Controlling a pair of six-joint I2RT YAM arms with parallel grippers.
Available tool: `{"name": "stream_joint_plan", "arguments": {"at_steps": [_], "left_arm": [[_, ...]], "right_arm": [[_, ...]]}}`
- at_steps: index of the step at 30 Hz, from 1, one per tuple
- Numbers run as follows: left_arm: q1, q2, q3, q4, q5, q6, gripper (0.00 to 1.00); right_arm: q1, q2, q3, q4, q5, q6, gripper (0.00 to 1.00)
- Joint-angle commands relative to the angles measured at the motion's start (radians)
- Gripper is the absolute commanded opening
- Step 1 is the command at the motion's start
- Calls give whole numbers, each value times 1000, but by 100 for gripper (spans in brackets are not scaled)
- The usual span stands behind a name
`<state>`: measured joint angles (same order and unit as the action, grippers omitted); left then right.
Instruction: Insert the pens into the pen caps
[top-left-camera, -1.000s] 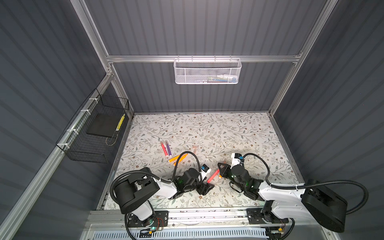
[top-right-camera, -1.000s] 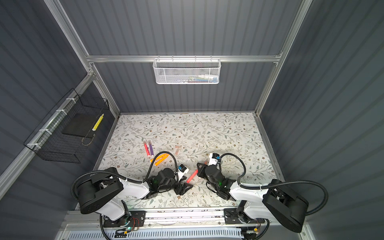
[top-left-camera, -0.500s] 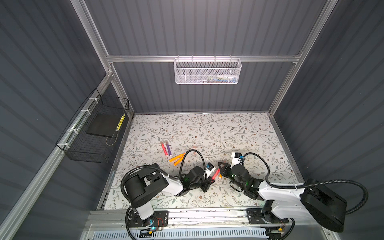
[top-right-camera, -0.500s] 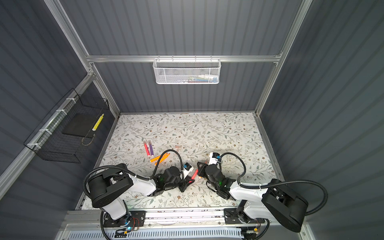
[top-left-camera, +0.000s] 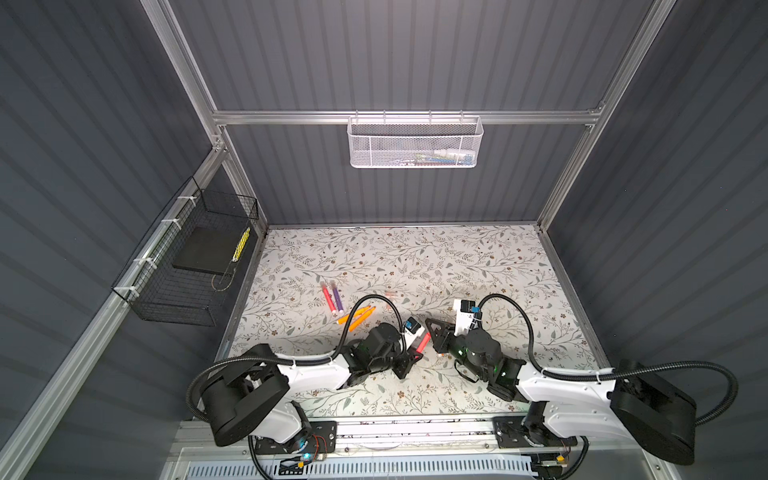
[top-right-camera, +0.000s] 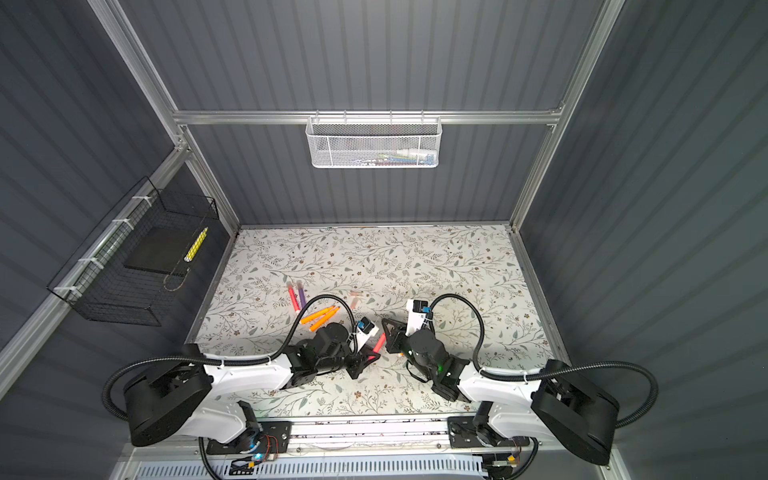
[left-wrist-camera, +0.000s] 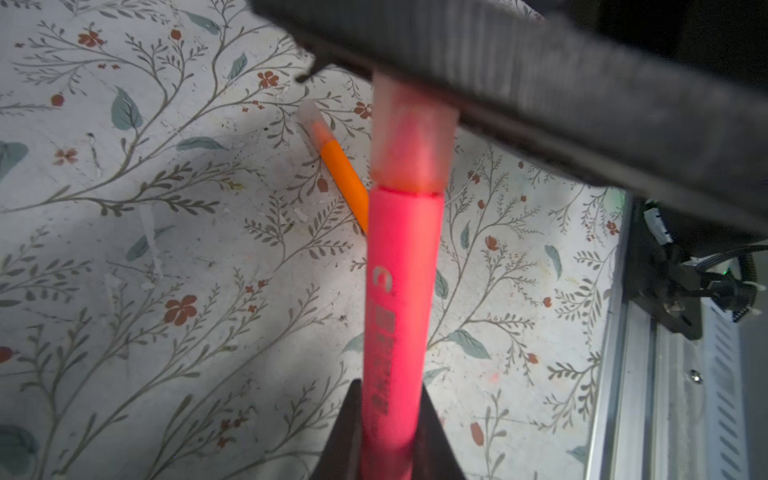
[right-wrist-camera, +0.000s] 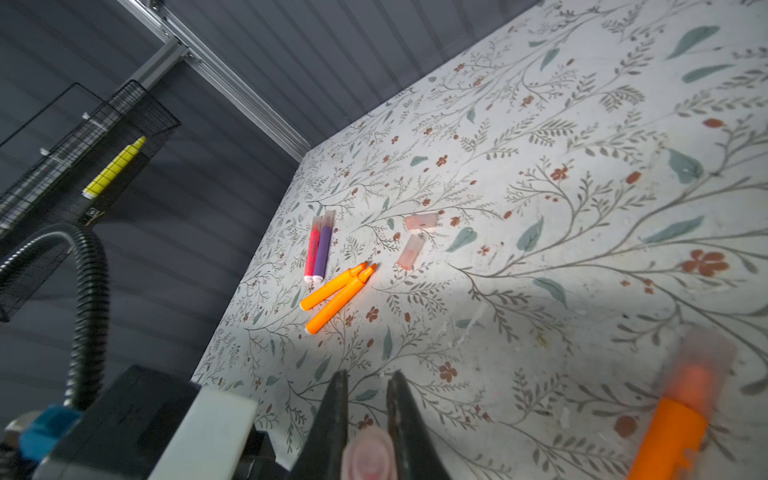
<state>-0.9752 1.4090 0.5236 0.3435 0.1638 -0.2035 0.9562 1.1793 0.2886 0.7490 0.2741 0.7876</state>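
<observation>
Floral tabletop (top-left-camera: 457, 266); left gripper (left-wrist-camera: 390, 399) pinches a pink pen (left-wrist-camera: 399, 270); right gripper (right-wrist-camera: 365, 382) clamps the cap (right-wrist-camera: 368, 455) over its tip.

Ribbed grey walls (top-left-camera: 415, 62) enclose a floral-print table (top-left-camera: 457, 257); a white mesh basket (top-left-camera: 374, 145) hangs at the back.

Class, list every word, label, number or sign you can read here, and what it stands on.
"C", white, on the slim pink-red marker pen.
Dark print below it: too blurred to read.
Marks on the yellow marker in the black wire basket: too small to read.
Nothing else legible.
</observation>
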Motion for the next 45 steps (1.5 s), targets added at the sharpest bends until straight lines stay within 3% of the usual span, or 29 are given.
{"name": "stream_joint_plan", "arguments": {"at_steps": [1,4,7,11,14,16,21,27,31,34,37,39,41,43,45], "left_arm": [[38,-66,110,68,-58,12,0],[39,-77,145,58,-125,24,0],[39,-82,226,-13,-284,46,0],[39,-88,294,-10,-426,86,0],[40,-101,343,-32,-450,92,0],[58,-108,366,-48,-364,75,0],[247,-136,321,87,132,-134,0],[380,-174,280,186,338,-269,0],[377,-181,282,119,271,-203,0],[319,-189,282,26,101,-80,0],[267,-177,280,8,39,-25,0],[267,-184,251,47,17,-30,0],[267,-192,250,28,-36,-11,0],[267,-196,250,-1,-69,-1,1],[267,-216,227,-1,-85,-1,38]], "right_arm": [[46,-23,-50,-68,-110,-68,0],[88,-38,-39,-76,-119,-82,0],[134,-29,-10,-155,-76,-64,0],[187,29,13,-228,-1,45,0],[224,81,31,-277,60,119,0],[228,102,8,-227,63,146,0],[234,107,-80,11,0,49,0],[281,100,-159,210,-9,-47,0],[324,112,-184,335,11,-67,0],[323,89,-170,327,14,-6,0],[322,46,-146,251,131,42,0],[305,0,-99,105,221,45,0],[280,-27,-58,-2,259,19,0],[245,-32,-56,-1,270,3,0],[193,-29,-48,-19,245,2,0]]}}
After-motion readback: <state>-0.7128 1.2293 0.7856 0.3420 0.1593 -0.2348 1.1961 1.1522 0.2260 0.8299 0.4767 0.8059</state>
